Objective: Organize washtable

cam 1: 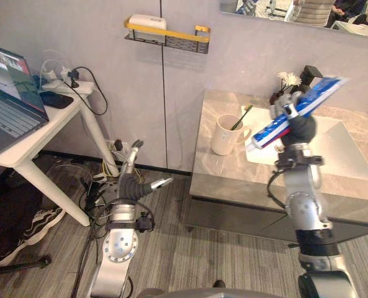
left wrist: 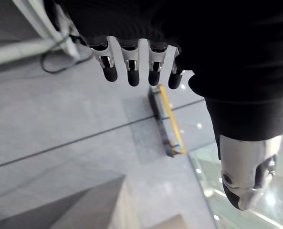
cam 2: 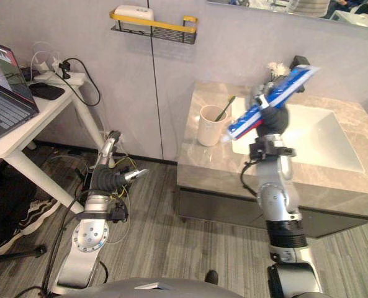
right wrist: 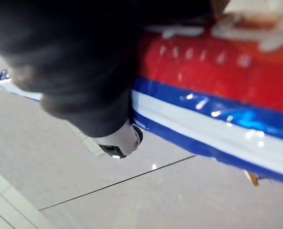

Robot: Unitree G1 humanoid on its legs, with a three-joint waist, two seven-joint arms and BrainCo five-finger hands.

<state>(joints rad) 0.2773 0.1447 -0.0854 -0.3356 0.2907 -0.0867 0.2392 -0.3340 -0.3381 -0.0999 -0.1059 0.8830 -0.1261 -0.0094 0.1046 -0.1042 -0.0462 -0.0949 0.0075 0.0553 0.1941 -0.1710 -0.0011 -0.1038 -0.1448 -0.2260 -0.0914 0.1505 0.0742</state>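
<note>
**Left eye view:** In the right half of the frame the right robot hand (cam 1: 300, 127) is clasping a red, white and blue toothpaste tube (cam 1: 314, 98) round its middle. It is holding the tube tilted in the air above the marble worktop (cam 1: 221, 177). The tube's lower end is pointing toward the cup (cam 1: 224, 135), where a toothbrush (cam 1: 241, 117) is leaning. At lower left the left robot hand (cam 1: 137, 184) is hanging well away.

**Right eye view:** The tube's low end is hovering just beside the cup's rim. A sideways sweep would probably be tipping the cup toward the worktop's near edge.

**Left wrist view:** The fingers (left wrist: 133, 71) are hanging straight and spread, holding nothing.

**Right wrist view:** The tube is lying across the palm with long ends overhanging. Gripped mid-length, the soft tube may be pivoting or slipping. If the grip loosens early, it is likely dropping into the basin (cam 1: 342, 152).
</note>
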